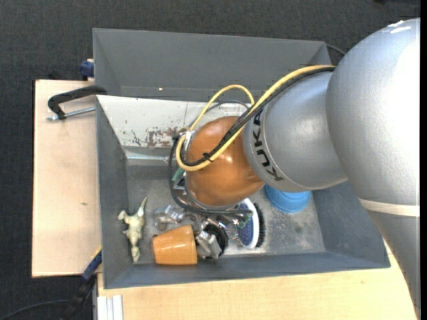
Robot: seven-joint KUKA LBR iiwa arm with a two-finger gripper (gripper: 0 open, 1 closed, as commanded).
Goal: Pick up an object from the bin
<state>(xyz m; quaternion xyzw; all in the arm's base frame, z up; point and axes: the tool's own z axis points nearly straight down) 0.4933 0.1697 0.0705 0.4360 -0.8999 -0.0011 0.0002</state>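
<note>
- Bin [200, 59]: grey metal, and its loose things lie along the lower part of the floor, close to the wall at the bottom of the frame
- Cup [175, 247]: orange, on its side at the lower left of centre, its mouth turned to the right; it lies close against the bottom wall
- Toy [135, 229]: a pale, long-tailed animal figure, just left of the cup, in the bin's lower left corner
- Gripper [203, 229]: dark and partly hidden under the arm, low in the bin at lower centre, touching or almost touching the cup's mouth; whether it is open or closed cannot be told, and nothing can be seen held in it
- Silvery piece [168, 215]: small and shiny, just above the cup and left of the gripper; whether it belongs to the gripper or lies loose I cannot tell
- Brush [251, 227]: blue and white with dark bristles, just right of the gripper
- Tub [288, 199]: light blue and round, to the upper right of the brush, partly covered by the arm
- Cover [217, 162]: orange and rounded, fixed to the wrist, at the centre of the frame above the gripper
- Cable [230, 91]: yellow, looping over the cover and running back along the arm
- Arm [313, 139]: big and grey, coming in from the right edge of the frame and hiding the upper right part of the bin
</note>
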